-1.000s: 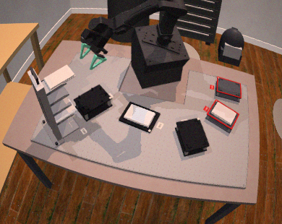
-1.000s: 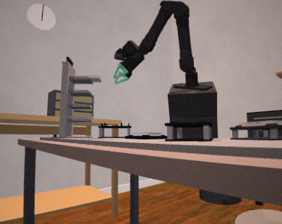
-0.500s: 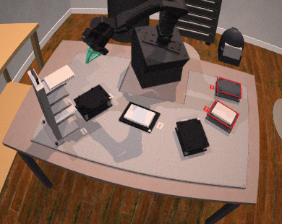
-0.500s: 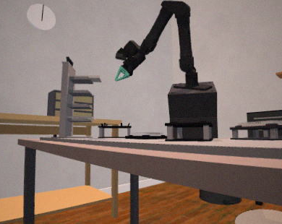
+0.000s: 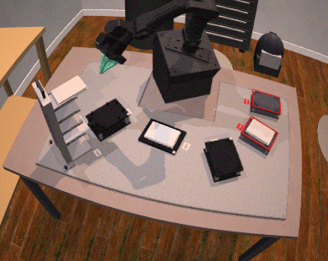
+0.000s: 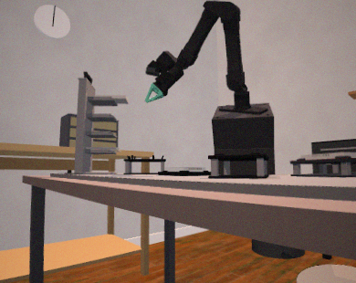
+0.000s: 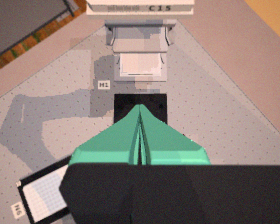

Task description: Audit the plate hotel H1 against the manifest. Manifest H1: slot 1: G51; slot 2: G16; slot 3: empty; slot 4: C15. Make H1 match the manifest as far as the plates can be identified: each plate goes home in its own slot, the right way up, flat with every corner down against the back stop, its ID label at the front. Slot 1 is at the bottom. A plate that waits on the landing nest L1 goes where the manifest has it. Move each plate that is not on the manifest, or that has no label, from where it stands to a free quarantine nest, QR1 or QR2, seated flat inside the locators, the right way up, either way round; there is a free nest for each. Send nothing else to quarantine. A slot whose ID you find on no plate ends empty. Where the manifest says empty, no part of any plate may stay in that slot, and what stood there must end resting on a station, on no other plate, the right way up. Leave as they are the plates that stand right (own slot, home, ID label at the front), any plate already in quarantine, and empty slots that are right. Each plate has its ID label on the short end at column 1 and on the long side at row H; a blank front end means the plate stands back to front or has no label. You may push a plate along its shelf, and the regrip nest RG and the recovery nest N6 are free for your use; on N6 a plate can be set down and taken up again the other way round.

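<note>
The plate hotel H1 (image 5: 56,122) stands at the table's left. A white plate (image 5: 68,89) lies in its top slot; in the wrist view its front end (image 7: 141,7) reads C15. The shelves below (image 7: 140,65) look pale, and I cannot tell whether one holds a plate. My gripper (image 5: 106,65) hangs in the air to the right of the hotel, level with the top slot in the side view (image 6: 151,97). Its green fingers (image 7: 140,112) are shut with nothing between them. A white plate (image 5: 161,135) lies in a black-framed nest at the table's middle.
A black nest (image 5: 108,119) stands just in front of the hotel, and another (image 5: 223,159) to the right. Two red-edged quarantine nests are at the far right: the nearer (image 5: 260,131) holds a white plate, the farther (image 5: 266,102) looks dark grey. The arm's base block (image 5: 184,63) stands at the back.
</note>
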You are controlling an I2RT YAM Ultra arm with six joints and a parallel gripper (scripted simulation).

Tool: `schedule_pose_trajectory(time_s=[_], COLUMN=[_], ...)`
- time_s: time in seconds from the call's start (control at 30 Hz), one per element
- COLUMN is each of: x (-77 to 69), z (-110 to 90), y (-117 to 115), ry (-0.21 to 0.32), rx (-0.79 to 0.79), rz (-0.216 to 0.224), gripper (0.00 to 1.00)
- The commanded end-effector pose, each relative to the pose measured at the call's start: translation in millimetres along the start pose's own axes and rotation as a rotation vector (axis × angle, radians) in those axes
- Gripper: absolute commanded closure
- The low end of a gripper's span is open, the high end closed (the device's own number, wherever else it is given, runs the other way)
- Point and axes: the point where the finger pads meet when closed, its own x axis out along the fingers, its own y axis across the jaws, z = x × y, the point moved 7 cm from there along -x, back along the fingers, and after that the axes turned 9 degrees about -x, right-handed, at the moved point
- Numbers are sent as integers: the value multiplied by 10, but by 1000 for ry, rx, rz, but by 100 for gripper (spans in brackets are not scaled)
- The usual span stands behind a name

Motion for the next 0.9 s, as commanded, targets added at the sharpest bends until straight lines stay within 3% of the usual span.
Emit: schedule_pose_trajectory(time_s=[0.0, 0.87], x=[-17, 75], z=[57, 152], y=[-16, -30], ry=[-22, -22], rx=[-13, -13], rz=[-7, -7], gripper=[100, 100])
